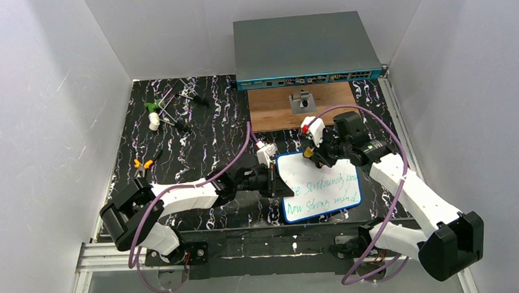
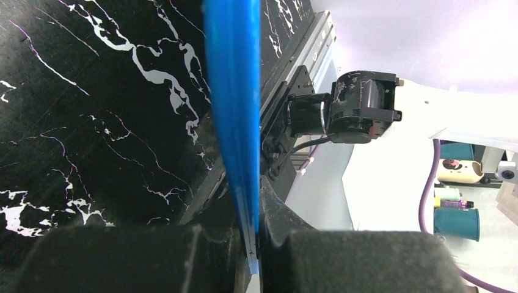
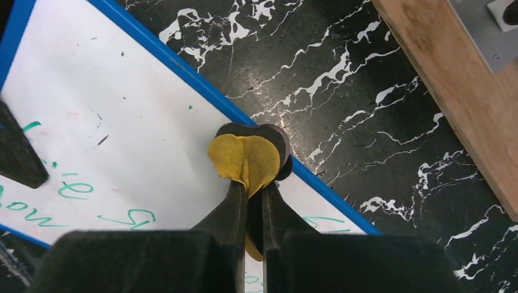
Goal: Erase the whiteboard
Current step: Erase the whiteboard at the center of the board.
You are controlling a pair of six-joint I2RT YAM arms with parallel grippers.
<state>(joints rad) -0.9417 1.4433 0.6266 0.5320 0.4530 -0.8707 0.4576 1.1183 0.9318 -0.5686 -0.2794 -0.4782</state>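
One black marbled surface (image 1: 197, 122) carries one grey network switch (image 1: 305, 44) at its far edge, with one wooden board (image 1: 275, 110) just in front of it. One whiteboard (image 1: 323, 190) sits front of centre between the two arms. Its long axis runs roughly left to right, and two lines of green writing follow that axis. The left claw (image 1: 276, 182) is pressed together on the board's blue left rim. The right claw (image 1: 311, 156) pinches one yellow eraser pad (image 3: 244, 157), which rests against the board's far edge and overlaps the rim.
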